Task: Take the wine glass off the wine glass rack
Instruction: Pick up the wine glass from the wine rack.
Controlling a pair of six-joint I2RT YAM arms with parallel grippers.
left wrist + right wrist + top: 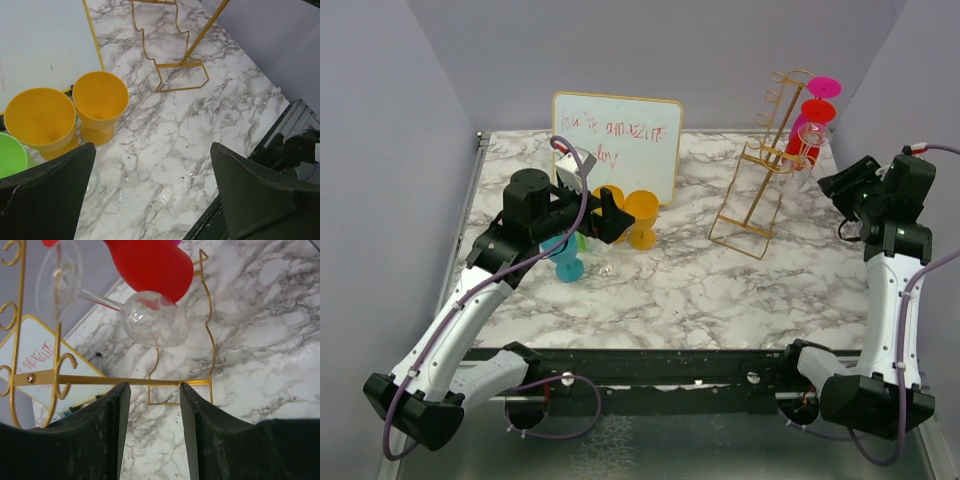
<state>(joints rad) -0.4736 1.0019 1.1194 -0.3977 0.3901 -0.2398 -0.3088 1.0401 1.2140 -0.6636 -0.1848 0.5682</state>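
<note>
Right gripper [155, 435] jaws half-spread, empty, just short of the clear wine glass [152, 320] hanging on the wine glass rack [120, 381] far right under a red glass [150, 265]; left gripper [152, 195] spread wide, idle; grasp and lift-off not yet done.

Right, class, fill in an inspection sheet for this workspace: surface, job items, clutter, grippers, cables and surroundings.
Surface: marble-pattern table, no spills seen.
Job's things: gold wine glass rack upright; clear wine glass hangs on it, with a red glass and pink glass higher up.
Clutter: whiteboard, two orange cups, green cup, teal cup.
Grippers: left gripper open, empty; right gripper open, empty, facing the clear wine glass.
Cables: purple cables along both arms.
Surroundings: plain grey walls.
</note>
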